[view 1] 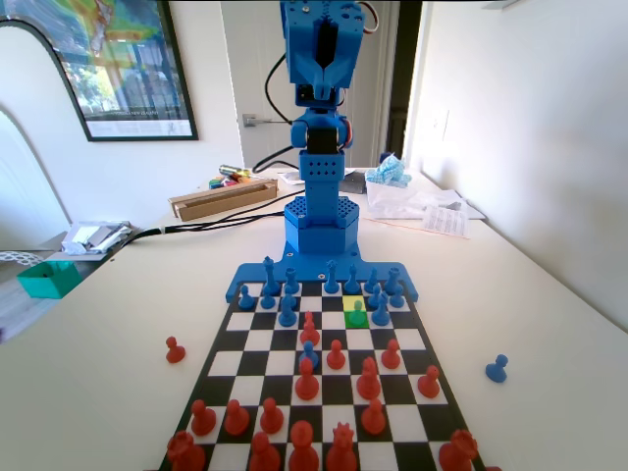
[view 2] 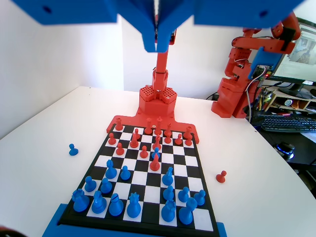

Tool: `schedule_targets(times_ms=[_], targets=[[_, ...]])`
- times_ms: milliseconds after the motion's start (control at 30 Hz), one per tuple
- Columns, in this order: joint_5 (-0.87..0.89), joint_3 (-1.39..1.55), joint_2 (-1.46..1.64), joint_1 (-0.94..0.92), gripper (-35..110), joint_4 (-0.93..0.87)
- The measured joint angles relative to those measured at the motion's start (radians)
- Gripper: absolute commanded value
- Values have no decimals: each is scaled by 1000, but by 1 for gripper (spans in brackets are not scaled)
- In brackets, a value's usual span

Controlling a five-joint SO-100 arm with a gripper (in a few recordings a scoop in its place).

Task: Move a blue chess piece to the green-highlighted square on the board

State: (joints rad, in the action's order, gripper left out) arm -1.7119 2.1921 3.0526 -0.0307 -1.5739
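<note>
Claw (view 2: 157,42) raised high above board (view 2: 197,167), jaws pressed together, empty. Blue pawn (view 1: 356,314) standing on green-highlighted square (view 1: 365,322), near blue back rows.

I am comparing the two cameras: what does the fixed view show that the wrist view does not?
Fixed view: the bright green highlighted square next to a paler yellow-green square. Wrist view: the blue jaws closed together at the top, holding nothing. Both: the black-and-white chequered board, with a small blue plastic pawn and a small red plastic pawn standing off it on the table.
</note>
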Motion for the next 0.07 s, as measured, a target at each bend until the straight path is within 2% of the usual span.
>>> schedule_targets(times_ms=[67], targets=[[0, 0, 0, 0, 1, 0]])
